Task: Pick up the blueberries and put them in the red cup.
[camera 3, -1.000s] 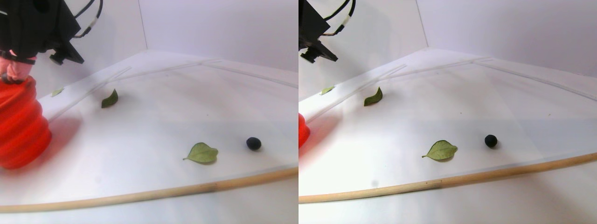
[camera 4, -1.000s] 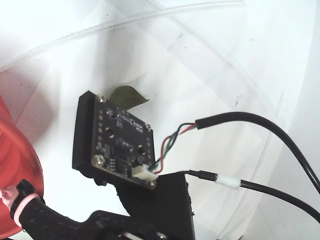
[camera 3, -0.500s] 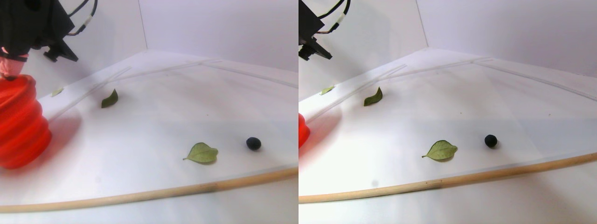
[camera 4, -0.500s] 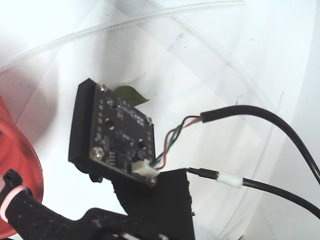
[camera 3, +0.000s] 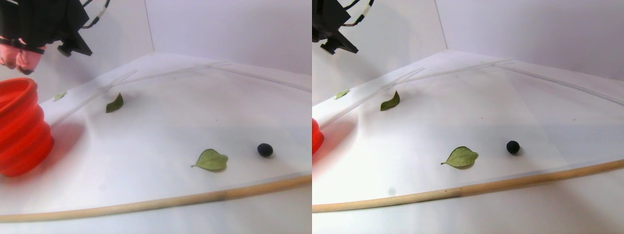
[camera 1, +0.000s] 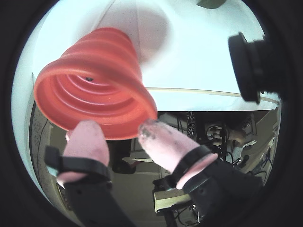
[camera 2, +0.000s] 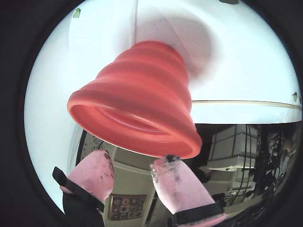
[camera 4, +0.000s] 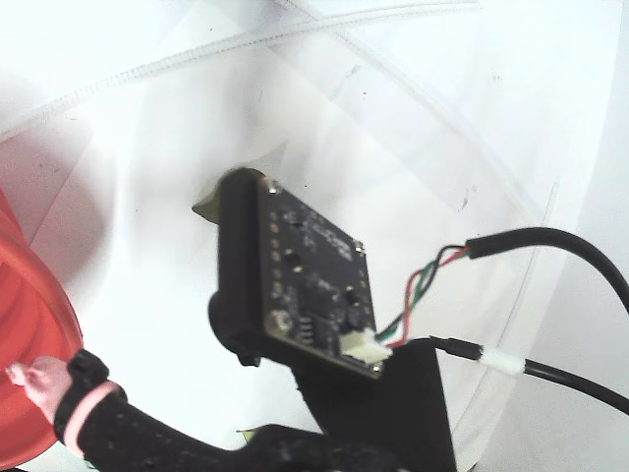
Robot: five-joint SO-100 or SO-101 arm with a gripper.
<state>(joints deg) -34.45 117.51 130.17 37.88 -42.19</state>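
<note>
The pincer (camera 2: 135,163) is held spread just above the red cup's (camera 2: 142,109) rim, nothing pinched between its pink fingertips (camera 2: 165,175). One berry (camera 1: 88,78) is seen inside the cup. Another blueberry (camera 3: 264,149) lies well apart on the worktop (camera 3: 156,131), beside a green leaf (camera 3: 211,160).

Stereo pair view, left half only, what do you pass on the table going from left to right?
Ridged red-orange plastic cup → small pale green leaf → darker curled green leaf → large flat green leaf → small round near-black blueberry.
</note>
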